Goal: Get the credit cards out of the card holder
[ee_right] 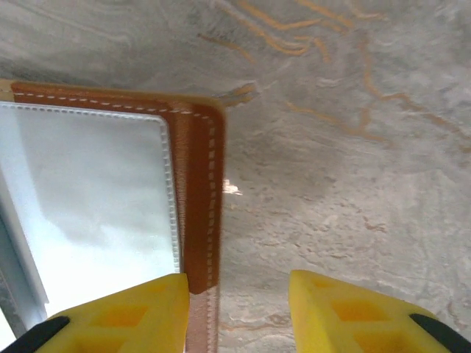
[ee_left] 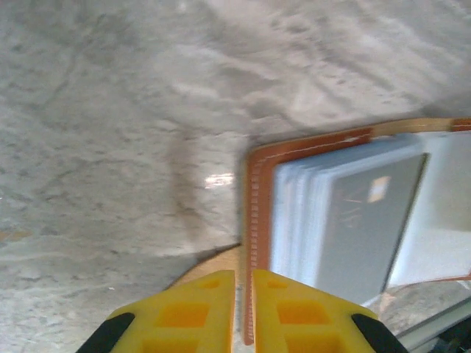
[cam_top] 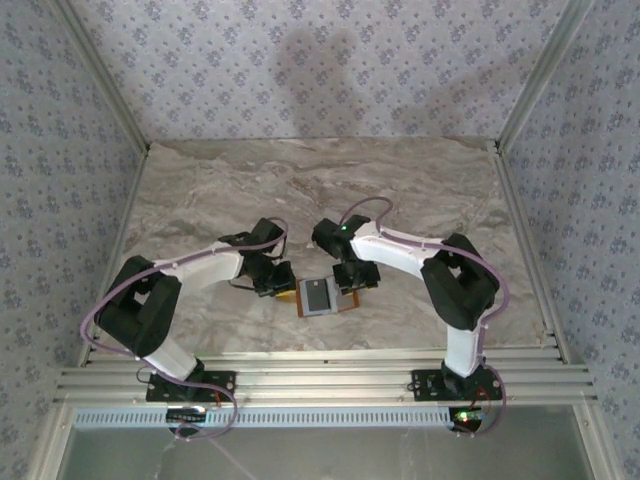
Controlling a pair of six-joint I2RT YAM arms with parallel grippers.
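The card holder (cam_top: 325, 297) lies open and flat on the marbled surface (cam_top: 420, 190), grey-blue inside facing up, tan-orange rim showing around it. In the left wrist view a stack of pale sleeve edges (ee_left: 294, 213) fans just inside the holder's stitched brown border (ee_left: 255, 220). A grey credit card (ee_left: 360, 228) with a small pale square near one corner sits among them, inside the holder.

The left fingers (cam_top: 287, 288) are at the holder's left edge. From the wrist, their yellow pads (ee_left: 210, 312) are pressed almost together with only a thin slit between them. The brown border runs straight into that slit, but they do not pinch the holder by this edge yet.

The right fingers (cam_top: 351, 286) are at the holder's opposite edge and stand spread. In the right wrist view one of them is over the holder's pale pocket (ee_right: 96, 198) and the other over bare surface just beside the holder. The stitched border lies in the gap and nothing is gripped; whether either one touches the holder cannot be told
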